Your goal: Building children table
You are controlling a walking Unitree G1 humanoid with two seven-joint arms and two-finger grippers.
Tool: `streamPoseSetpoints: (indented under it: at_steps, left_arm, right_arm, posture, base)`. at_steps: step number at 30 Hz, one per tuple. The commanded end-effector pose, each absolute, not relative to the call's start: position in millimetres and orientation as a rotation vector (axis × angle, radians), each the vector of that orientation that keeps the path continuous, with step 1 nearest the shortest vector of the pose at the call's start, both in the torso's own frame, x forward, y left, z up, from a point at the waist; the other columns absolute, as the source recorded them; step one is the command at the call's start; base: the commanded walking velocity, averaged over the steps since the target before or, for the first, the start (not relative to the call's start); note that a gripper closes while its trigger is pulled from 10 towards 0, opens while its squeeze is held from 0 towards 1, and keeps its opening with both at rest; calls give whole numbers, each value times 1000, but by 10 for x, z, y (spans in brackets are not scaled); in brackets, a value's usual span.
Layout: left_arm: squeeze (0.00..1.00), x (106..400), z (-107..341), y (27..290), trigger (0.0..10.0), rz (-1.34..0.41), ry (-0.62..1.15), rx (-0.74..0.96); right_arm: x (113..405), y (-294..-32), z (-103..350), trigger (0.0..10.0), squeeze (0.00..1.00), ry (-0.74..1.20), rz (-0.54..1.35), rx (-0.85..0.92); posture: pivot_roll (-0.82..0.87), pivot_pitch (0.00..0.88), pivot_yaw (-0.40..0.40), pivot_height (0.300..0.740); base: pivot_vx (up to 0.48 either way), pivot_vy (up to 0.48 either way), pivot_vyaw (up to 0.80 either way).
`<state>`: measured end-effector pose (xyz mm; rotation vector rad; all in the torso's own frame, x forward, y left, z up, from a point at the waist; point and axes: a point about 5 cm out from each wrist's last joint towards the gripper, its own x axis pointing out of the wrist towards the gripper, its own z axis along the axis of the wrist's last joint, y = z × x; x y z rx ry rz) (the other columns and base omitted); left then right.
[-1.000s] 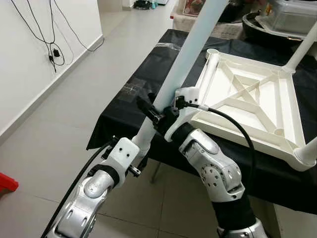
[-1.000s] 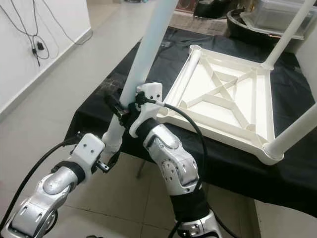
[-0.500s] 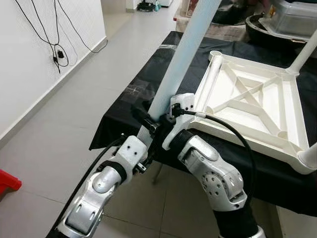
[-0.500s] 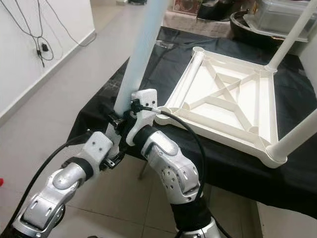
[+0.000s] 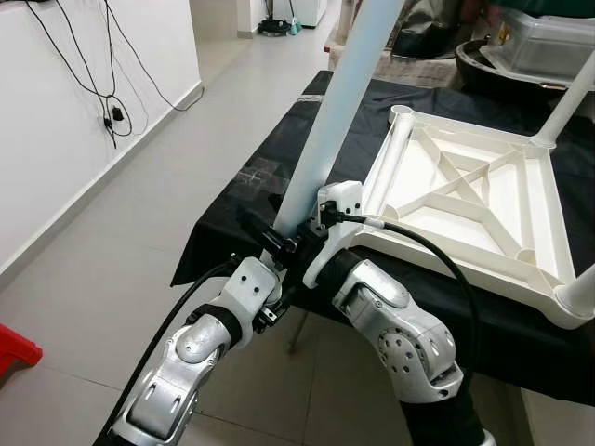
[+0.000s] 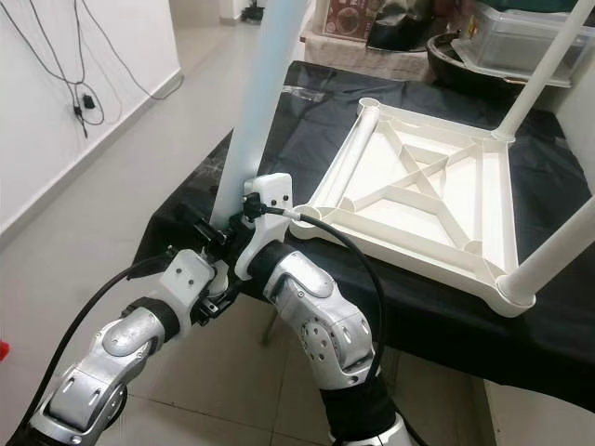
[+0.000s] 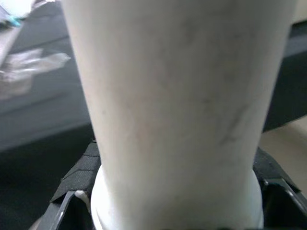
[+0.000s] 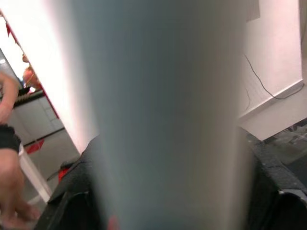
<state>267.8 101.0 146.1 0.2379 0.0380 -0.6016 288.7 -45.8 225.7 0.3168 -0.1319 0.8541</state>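
White plastic: the table leg [image 5: 339,102] is a long, smooth tube, held slanted over the front corner of the black cloth [image 5: 279,158], its upper end out of the picture.
Leg position: its lower end sits in the left gripper, just in front of the near left corner of the table top [image 5: 469,200].
Table top: it lies upside down on the cloth, ribs facing up; two legs already stand in it, one far [image 5: 569,98] and one at the near right corner [image 6: 558,246].
Empty socket: a round collar [image 5: 401,112] shows at the far left corner; the near left corner is hidden behind the right arm.
Left gripper [image 5: 270,279]: it holds the lowest part of the leg, its black fingers pinching the tube from both sides, as the left wrist view shows.
Right gripper [image 5: 293,243]: it clamps the leg a little higher, fingers closed around it.
Risk one: the tube is smooth and long, so I judge it may slip or turn in the fingers if the arms tilt it more.
Risk two: the lower end may hit the rim of the top and push it along the cloth.
Risk three: if the leg is not lined up with a socket, it could jam.
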Motion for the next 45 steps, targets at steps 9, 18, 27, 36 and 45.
streamPoseSetpoints:
  at_steps: [9,18,27,36,45]
  left_arm:
    - [0,2340,1421,1227,10000,-958,204,117]
    - [0,2127,1360,1322,10000,-1079,313,74]
    - [0,2151,1376,1294,10000,-1106,319,54]
    - [0,2103,1370,1233,10000,-1143,331,31]
    - [0,2062,1353,1217,10000,-1160,348,10]
  right_arm:
    - [2927,-652,2214,10000,0,-62,1139,287]
    - [2773,-658,2192,10000,0,34,1389,197]
    - [2679,-598,2144,10000,0,77,1465,213]
    - [2581,-487,2148,10000,0,86,1513,253]
    - [2532,-438,2159,10000,0,88,1541,260]
  posture:
    - [117,78,-43,740]
    - [117,98,-41,740]
    - [112,102,-36,740]
    - [108,107,-33,740]
    - [106,109,-33,740]
  base:
    - [0,0,0]
    - [0,0,0]
    - [0,0,0]
    - [0,0,0]
    - [0,0,0]
